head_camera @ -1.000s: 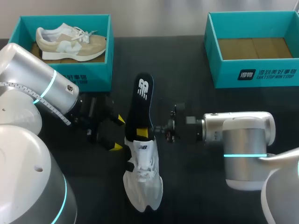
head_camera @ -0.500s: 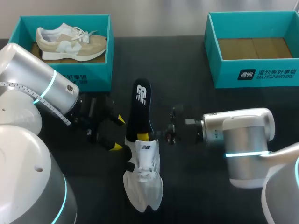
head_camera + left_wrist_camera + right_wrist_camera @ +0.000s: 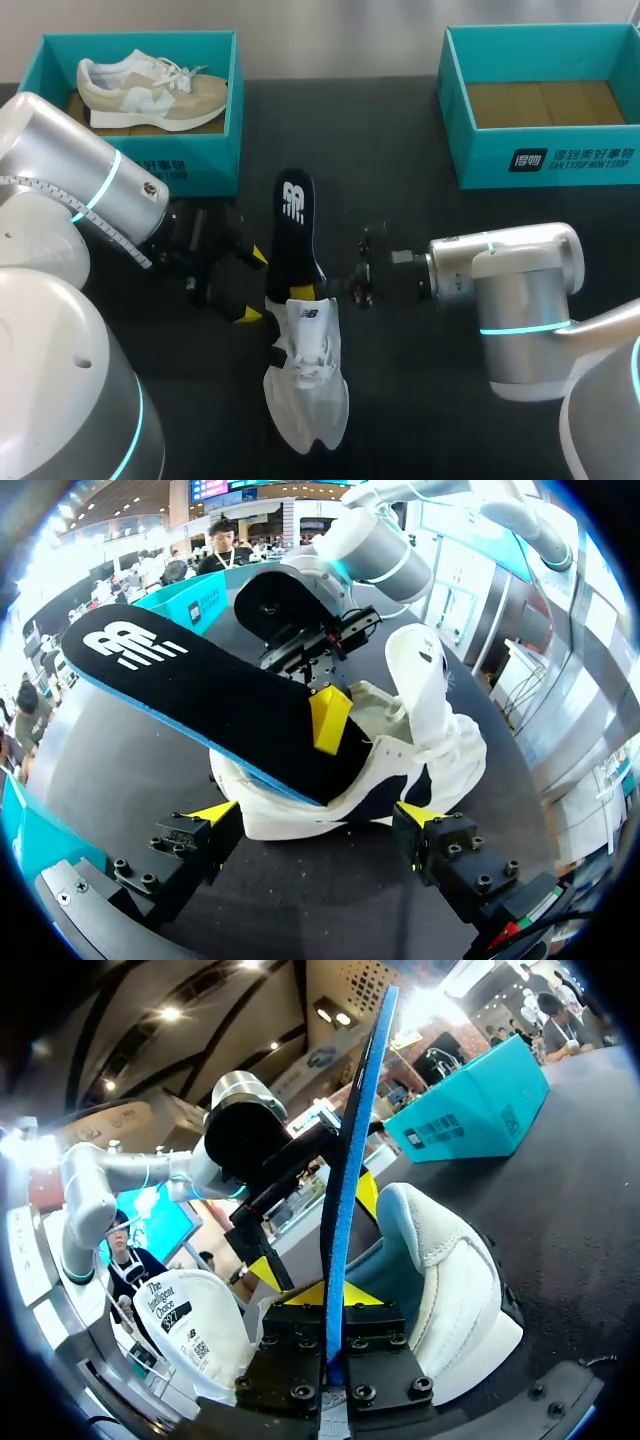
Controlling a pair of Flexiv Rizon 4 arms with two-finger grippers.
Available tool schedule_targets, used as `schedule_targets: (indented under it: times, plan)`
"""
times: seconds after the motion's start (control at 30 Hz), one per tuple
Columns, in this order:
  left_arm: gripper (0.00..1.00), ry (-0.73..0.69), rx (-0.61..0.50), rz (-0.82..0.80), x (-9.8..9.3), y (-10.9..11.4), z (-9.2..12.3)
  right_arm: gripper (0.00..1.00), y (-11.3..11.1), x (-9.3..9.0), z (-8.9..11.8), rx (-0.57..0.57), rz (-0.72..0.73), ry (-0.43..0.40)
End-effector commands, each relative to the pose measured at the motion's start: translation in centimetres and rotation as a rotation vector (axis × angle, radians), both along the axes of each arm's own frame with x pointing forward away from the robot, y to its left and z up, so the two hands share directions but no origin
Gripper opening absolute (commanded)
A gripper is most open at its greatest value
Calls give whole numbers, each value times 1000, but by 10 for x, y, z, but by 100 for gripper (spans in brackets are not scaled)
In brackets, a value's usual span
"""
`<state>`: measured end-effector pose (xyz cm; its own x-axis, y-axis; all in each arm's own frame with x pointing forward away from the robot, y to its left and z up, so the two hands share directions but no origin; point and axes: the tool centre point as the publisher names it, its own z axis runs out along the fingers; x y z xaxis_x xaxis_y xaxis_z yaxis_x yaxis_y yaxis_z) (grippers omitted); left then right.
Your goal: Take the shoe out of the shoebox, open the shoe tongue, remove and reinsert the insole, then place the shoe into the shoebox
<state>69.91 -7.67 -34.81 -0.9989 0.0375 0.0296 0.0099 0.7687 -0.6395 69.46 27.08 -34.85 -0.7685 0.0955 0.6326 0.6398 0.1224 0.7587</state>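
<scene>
Now | insole (image 3: 296, 225) juts far-side from shoe (image 3: 305, 385) | right fingers (image 3: 303, 1298) grip it | left fingers (image 3: 212, 812) open

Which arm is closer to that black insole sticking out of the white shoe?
Right. The right end effector grips the insole; the left end effector sits open beside the shoe.

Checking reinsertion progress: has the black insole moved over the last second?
Yes. The black insole has slid deeper into the white shoe; its free end sits closer to the left teal shoebox, nearer the robot.
</scene>
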Motion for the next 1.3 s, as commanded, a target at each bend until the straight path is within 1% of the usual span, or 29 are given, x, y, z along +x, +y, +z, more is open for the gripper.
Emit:
schedule_targets:
  times: [0.03,0.2,0.23,0.3,0.37,0.4,0.47,0.9,1.2,1.3]
  plan:
    - [100,-1,1,0,0,0,0,0,3,-1,-2,5,5,-9]
    - [100,-1,1,0,0,0,0,0,3,1,0,7,13,-24]
    - [100,-1,1,0,0,0,0,2,3,1,0,7,13,-25]
    - [100,-1,1,0,0,0,0,1,4,1,1,8,19,-34]
    - [100,-1,1,0,0,0,0,3,4,1,2,7,25,-41]
    - [100,-1,1,0,0,0,0,6,5,1,3,9,29,-46]
    - [100,-1,1,0,0,0,0,16,5,1,4,10,30,-51]
    - [100,-1,1,0,0,0,0,17,4,1,12,8,23,-92]
    - [100,-1,1,0,0,0,0,28,5,4,21,2,35,-121]
    - [100,-1,1,0,0,0,0,29,5,7,25,-4,41,-133]
